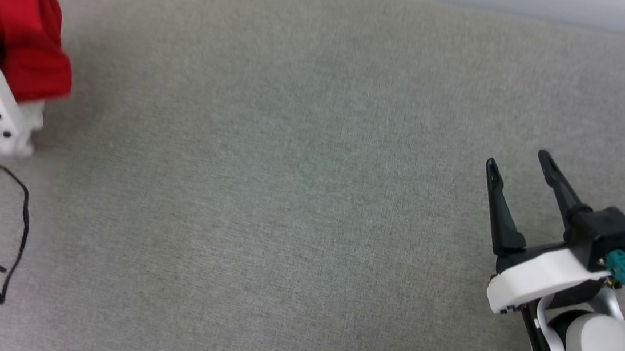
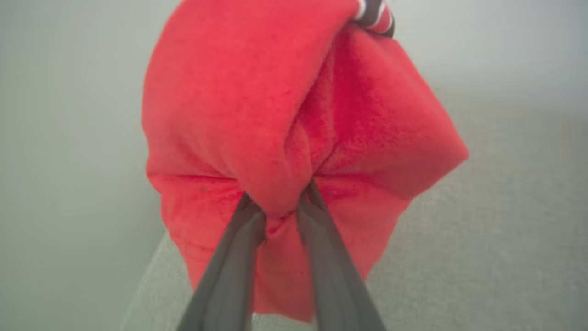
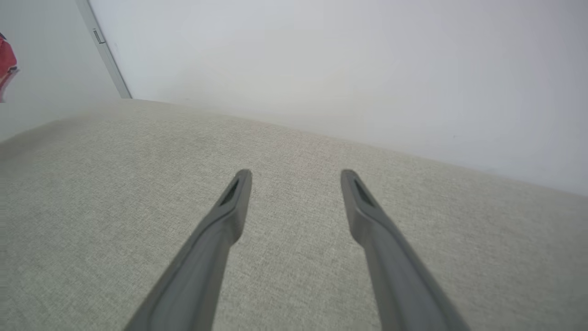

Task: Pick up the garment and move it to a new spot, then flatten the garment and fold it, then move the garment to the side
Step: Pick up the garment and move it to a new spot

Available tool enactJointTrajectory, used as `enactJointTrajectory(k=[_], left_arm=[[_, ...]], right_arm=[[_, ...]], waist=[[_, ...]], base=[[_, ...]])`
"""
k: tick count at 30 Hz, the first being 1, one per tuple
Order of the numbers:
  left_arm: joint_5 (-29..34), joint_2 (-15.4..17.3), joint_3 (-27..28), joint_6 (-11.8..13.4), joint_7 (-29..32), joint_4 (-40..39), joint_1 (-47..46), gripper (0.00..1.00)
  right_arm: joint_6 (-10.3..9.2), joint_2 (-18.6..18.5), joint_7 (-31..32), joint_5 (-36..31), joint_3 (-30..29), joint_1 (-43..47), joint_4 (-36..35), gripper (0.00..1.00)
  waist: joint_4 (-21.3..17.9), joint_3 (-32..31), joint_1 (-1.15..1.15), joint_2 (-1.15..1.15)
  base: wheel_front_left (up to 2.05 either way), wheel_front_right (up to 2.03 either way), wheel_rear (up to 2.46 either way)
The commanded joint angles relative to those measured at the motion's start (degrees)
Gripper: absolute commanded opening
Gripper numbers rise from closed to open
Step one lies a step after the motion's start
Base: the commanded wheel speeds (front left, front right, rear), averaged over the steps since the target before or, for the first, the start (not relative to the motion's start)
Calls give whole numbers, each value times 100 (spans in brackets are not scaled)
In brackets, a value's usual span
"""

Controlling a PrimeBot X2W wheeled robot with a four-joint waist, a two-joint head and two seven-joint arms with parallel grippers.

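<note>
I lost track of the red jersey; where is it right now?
Clamped in the left hand, the garment is at the head view's upper left, over the grey fabric surface.

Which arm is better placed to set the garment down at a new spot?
Left: the left gripper is shut on the bunched red garment. The right gripper is open, empty, far across the grey surface.
</note>
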Motion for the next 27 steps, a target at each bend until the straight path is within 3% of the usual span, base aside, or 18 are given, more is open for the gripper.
enactJointTrajectory(k=[1,7,12,21,27], left_arm=[[101,42,-46,21,-273,-84,-120,0],[474,-76,-380,17,-1276,-382,-455,0],[649,-401,-673,60,-1871,-611,-560,0],[522,-1484,-1318,-15,-2464,-943,-8,0],[272,-2147,-2102,-161,-2538,-890,755,0]], right_arm=[[-4,18,-31,31,-6,104,10,100],[-4,53,-74,120,-66,348,118,100],[-4,56,-53,249,-72,533,125,100],[-3,59,59,326,-151,792,61,100],[-3,61,111,382,-300,918,-31,100]], waist=[[36,-322,0,0],[-100,-884,0,0],[-460,-1218,0,0],[-1518,-1471,0,0],[-1987,-1387,0,0]], base=[[0,0,0],[0,0,0],[0,0,0],[0,0,0],[0,0,0]])
